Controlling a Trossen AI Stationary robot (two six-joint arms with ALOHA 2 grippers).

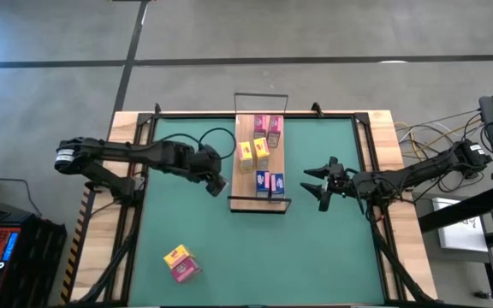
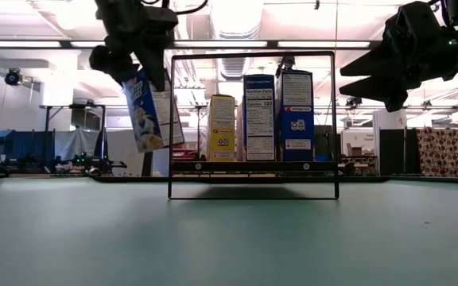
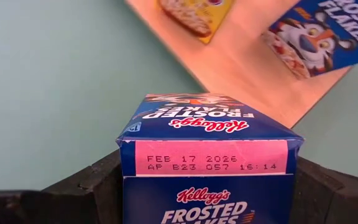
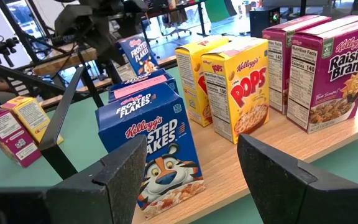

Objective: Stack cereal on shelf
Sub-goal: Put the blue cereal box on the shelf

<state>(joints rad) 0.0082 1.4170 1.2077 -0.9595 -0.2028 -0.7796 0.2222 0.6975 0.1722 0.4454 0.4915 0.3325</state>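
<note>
Left tool [image 1: 216, 181] pinching Frosted Flakes box [image 2: 144, 107] beside shelf [image 1: 245, 198] | right tool [image 1: 319, 186] spread, empty

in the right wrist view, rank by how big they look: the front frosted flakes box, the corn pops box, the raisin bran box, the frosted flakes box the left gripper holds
Largest to smallest as they appear:
1. front Frosted Flakes box
2. Raisin Bran box
3. Corn Pops box
4. held Frosted Flakes box in the left gripper

Nearness to the camera inflates the front box; true sizes are unsure.
</note>
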